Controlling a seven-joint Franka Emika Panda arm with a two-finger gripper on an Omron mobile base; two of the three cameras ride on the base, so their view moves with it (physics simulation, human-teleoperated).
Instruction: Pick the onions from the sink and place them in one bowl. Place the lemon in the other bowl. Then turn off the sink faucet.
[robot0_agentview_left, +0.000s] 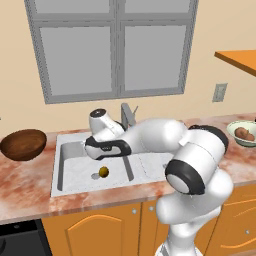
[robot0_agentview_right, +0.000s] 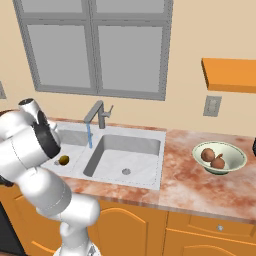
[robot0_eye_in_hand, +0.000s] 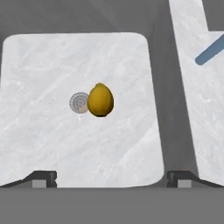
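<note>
The gripper (robot0_eye_in_hand: 112, 179) hangs over the left basin of the sink (robot0_agentview_left: 62, 165) with its jaws spread wide and nothing between them; in the hand view the two dark finger tips (robot0_eye_in_hand: 43, 178) stand far apart at the bottom edge. The lemon (robot0_eye_in_hand: 100, 100) lies on the basin floor, touching the round drain (robot0_eye_in_hand: 79, 103) on one side. In the left base view the lemon (robot0_agentview_left: 103, 172) sits below the dark wrist of the arm (robot0_agentview_left: 150, 137), which reaches across the sink from the lower right.

Both onions (robot0_agentview_right: 212, 158) rest inside the pale green-white bowl (robot0_agentview_right: 235, 161) on the counter (robot0_agentview_right: 190, 190) to the right of the sink — they touch each other. The left base view shows the same bowl (robot0_agentview_left: 232, 132) at its right edge with the onions (robot0_agentview_left: 244, 134) in it. The dark brown bowl (robot0_agentview_left: 23, 144) stands on the counter to the left of the sink, well apart from the pale bowl; its inside is in shadow.

The sink faucet (robot0_agentview_right: 97, 114) stands upright behind the divider between the two basins, its spout angled toward the left basin. A thin blue stream of water (robot0_agentview_right: 89, 136) falls from the spout — the faucet is running. In the hand view the stream (robot0_eye_in_hand: 210, 50) appears as a slanted blue-grey bar over the neighbouring basin. A window (robot0_agentview_right: 95, 47) is set in the wall above the sink.
</note>
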